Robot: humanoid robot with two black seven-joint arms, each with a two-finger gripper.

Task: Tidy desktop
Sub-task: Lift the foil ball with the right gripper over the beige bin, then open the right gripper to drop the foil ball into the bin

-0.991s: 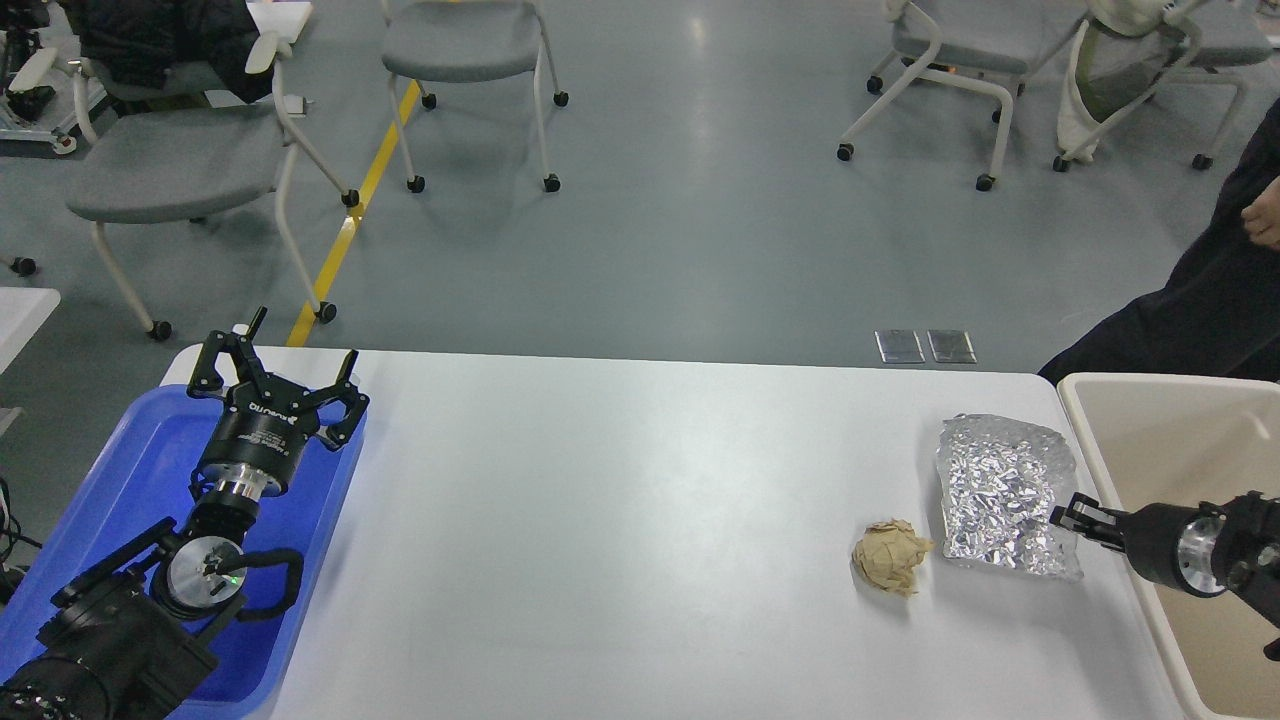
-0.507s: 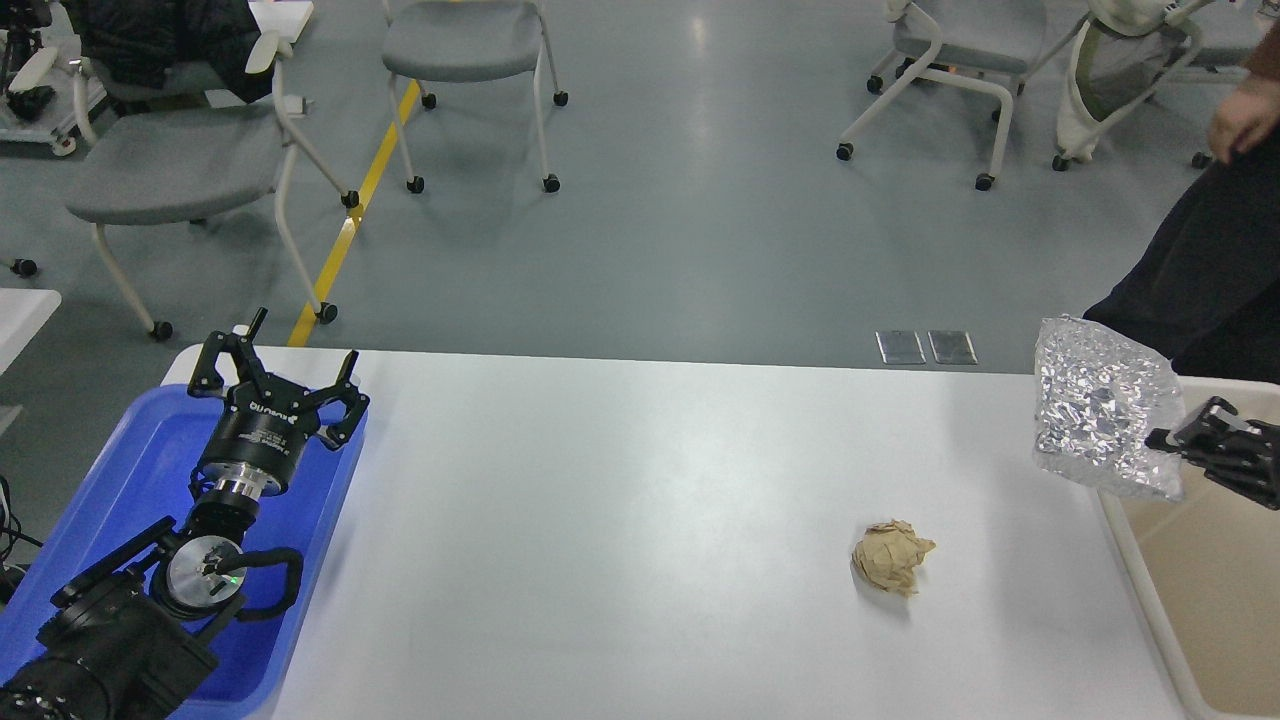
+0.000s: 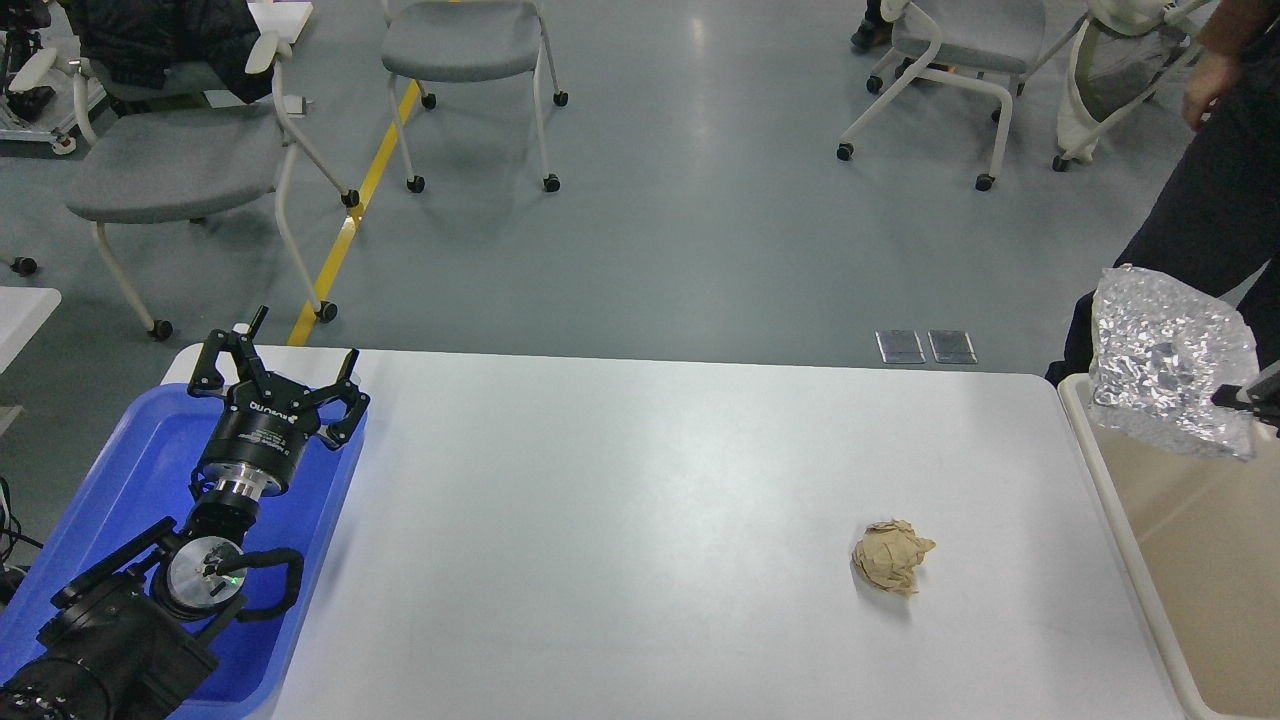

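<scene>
The white desktop fills the middle of the head view. A crumpled brown paper ball lies on it at the right. My right gripper shows only at the right edge, shut on a crumpled sheet of silver foil, which it holds in the air above the beige bin. My left gripper is open and empty, fingers spread, over the far end of the blue tray.
A person in dark clothes stands beyond the bin at the far right. Grey wheeled chairs stand on the floor behind the desktop. A yellow floor line runs to the left corner.
My right gripper has lifted the foil sheet off the desktop and carried it up and to the right, over the bin. The person has moved. My left arm has not moved.
</scene>
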